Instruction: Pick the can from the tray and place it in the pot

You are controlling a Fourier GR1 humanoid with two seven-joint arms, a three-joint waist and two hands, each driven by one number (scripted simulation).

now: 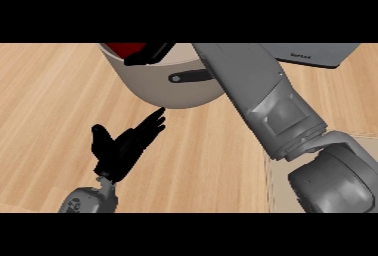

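The red cylindrical can (127, 49) sits at the mouth of the cream round pot (166, 82), grasped by the right hand's (151, 54) black fingers, so the placing step needs only release; the left hand (122, 147) rests unclenched above the desk.

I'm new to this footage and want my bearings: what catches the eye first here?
The big grey right forearm crosses the view's right side, its right hand at the rim of the cream pot at top centre, with something red showing there. Lower left, the black left hand rests open above the wooden counter, fingers pointing toward the pot.
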